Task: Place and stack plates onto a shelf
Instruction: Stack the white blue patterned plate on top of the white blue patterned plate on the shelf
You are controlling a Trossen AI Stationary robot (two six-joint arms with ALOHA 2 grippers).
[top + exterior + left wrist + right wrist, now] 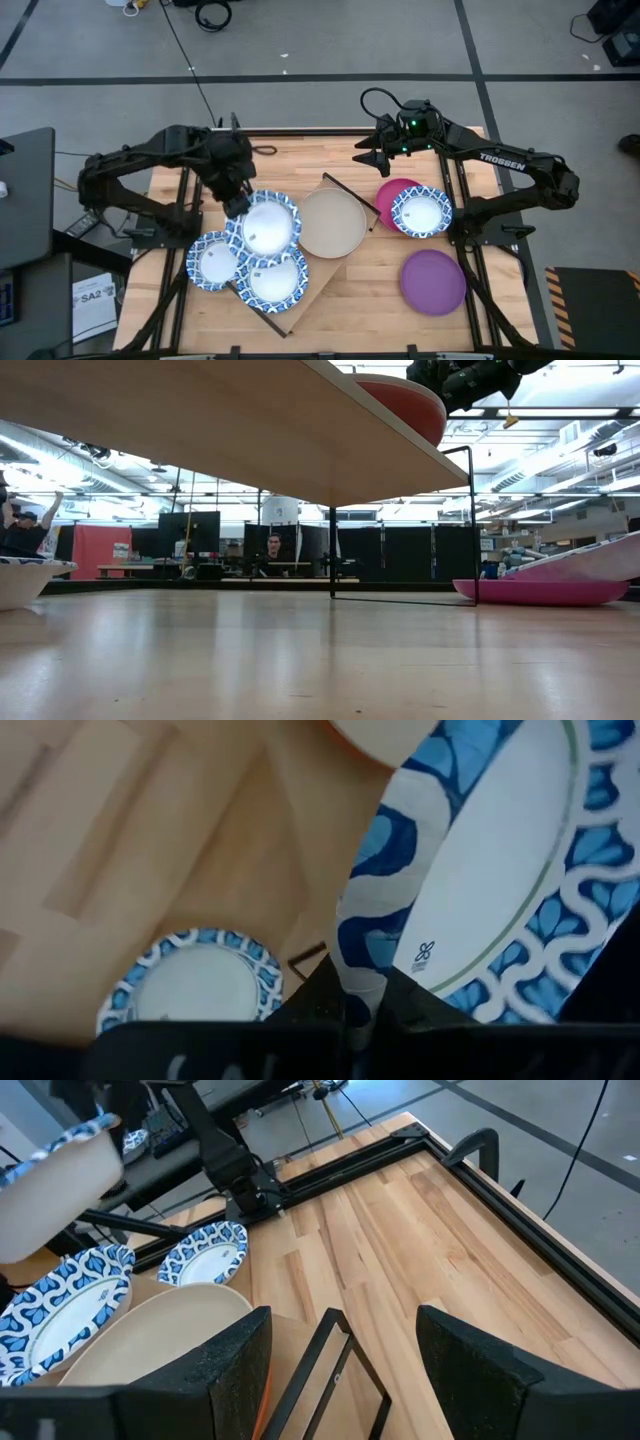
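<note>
High view: shelf [318,262], landmark, carries beige plate [332,222]. Left gripper [237,203] holds blue-rimmed plate [265,224] over its left end, above two more [215,262] [276,279]. Right gripper [372,160] waits behind the shelf; magenta plate [392,192] and purple plate [433,282] lie to its right.

Left wrist view: fingers [325,1003] clamped on that plate's rim.

Right wrist view: fingers [232,1370] spread, empty.

One camera looks straight down on the whole table [400,300]. One sits low, looking across it into the room. Each wrist camera looks closely past its own fingers. All share the tabletop.
</note>
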